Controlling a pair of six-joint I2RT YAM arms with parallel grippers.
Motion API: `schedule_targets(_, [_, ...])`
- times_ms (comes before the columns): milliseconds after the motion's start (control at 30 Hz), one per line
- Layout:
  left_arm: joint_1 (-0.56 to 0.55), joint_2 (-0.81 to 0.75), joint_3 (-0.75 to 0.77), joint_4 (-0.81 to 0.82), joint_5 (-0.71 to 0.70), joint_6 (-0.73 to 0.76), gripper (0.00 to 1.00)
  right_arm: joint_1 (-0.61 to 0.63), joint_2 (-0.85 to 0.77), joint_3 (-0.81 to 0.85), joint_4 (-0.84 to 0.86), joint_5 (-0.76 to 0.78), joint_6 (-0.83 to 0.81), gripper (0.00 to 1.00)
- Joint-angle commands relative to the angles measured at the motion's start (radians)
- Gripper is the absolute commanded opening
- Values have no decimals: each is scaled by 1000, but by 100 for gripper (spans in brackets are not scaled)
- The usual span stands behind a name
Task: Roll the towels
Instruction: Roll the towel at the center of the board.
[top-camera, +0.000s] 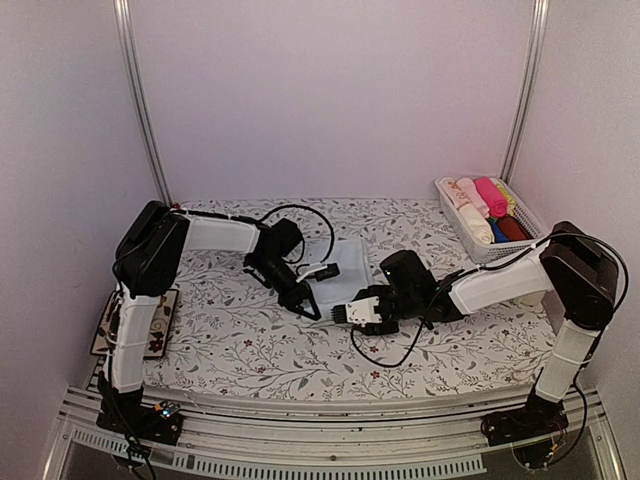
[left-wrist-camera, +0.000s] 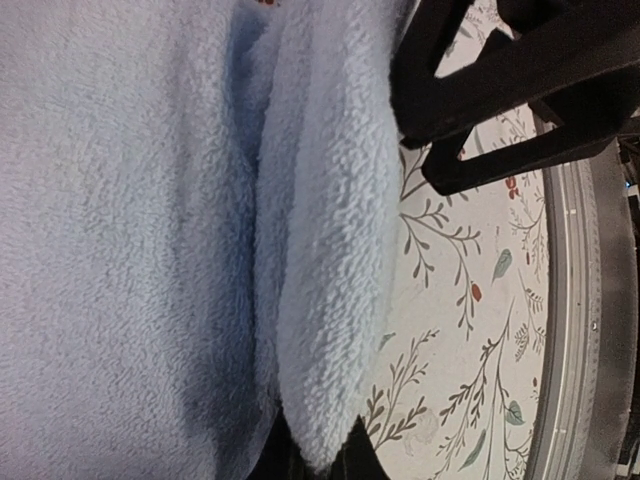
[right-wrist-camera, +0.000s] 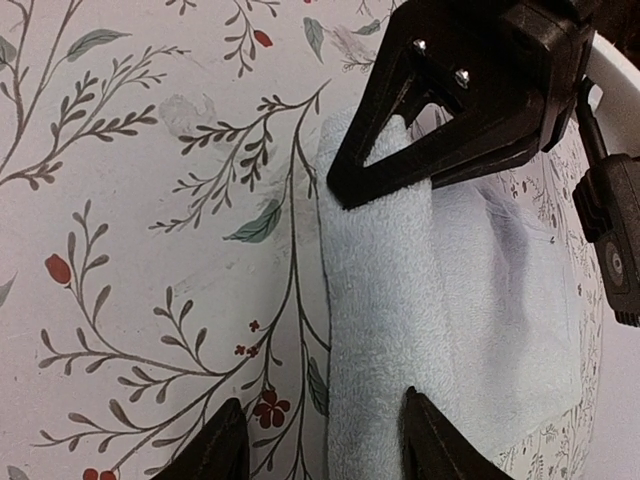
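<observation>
The two arms rise from the near edge of the table (top-camera: 250, 350), which is covered in a leaf-and-berry print. Beside the left arm's base lies a small patterned mat (top-camera: 165, 325). A black cable (top-camera: 385, 357) loops over the print just nearer than the right gripper.

Both arms reach inward and meet near the middle, at the near edge of the light blue towel (right-wrist-camera: 450, 300). The left gripper (top-camera: 308, 303) is closed tight, pinching a raised fold of the towel at its near-left corner. From the left wrist, that fold stands up as a thick ridge running away from the fingers.

The right gripper (top-camera: 345, 313) sits just beside it with its jaws about half apart and clamped on nothing. One fingertip rests over bare print and the other over the towel, so the towel's folded edge passes between them.

The towel lies flat apart from that fold, stretching from the grippers toward the back right. From the right wrist, its folded band runs straight away from the fingers. Both grippers cover its near end in the overhead view, so I cannot tell its full outline.

Well beyond, in the far right corner, a white basket (top-camera: 478, 250) holds rolled cloths (top-camera: 490, 197) side by side — cream, pink, hot pink, yellow-green, blue and maroon.
</observation>
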Motion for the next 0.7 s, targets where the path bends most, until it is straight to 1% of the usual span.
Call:
schedule_targets(0, [4, 62, -10, -52, -68, -13, 0, 5, 5, 15, 41, 18, 0, 54])
schedule_targets(133, [3, 62, -3, -56, -67, -13, 0, 6, 48, 44, 40, 62, 4, 53])
schedule_targets(233, [4, 60, -2, -55, -69, -13, 0, 6, 73, 50, 40, 53, 2, 53])
schedule_targets(333, [4, 59, -2, -55, -68, -13, 0, 5, 96, 53, 38, 52, 13, 50])
schedule_targets(400, [3, 56, -3, -56, -68, -13, 0, 6, 105, 54, 38, 55, 20, 47])
schedule_targets(467, [3, 52, -8, -55, -68, -13, 0, 5, 116, 61, 36, 63, 31, 41])
schedule_targets(533, [3, 42, -16, -51, -74, -13, 3, 5, 131, 73, 34, 80, 52, 33])
schedule_targets(600, [3, 29, -24, -44, -82, -13, 6, 5, 150, 90, 31, 105, 72, 29])
schedule_targets(633, [3, 20, -33, -40, -86, -13, 10, 5, 159, 101, 30, 117, 78, 28])
schedule_targets(667, [3, 13, -39, -36, -90, -12, 12, 6, 169, 110, 28, 126, 89, 27])
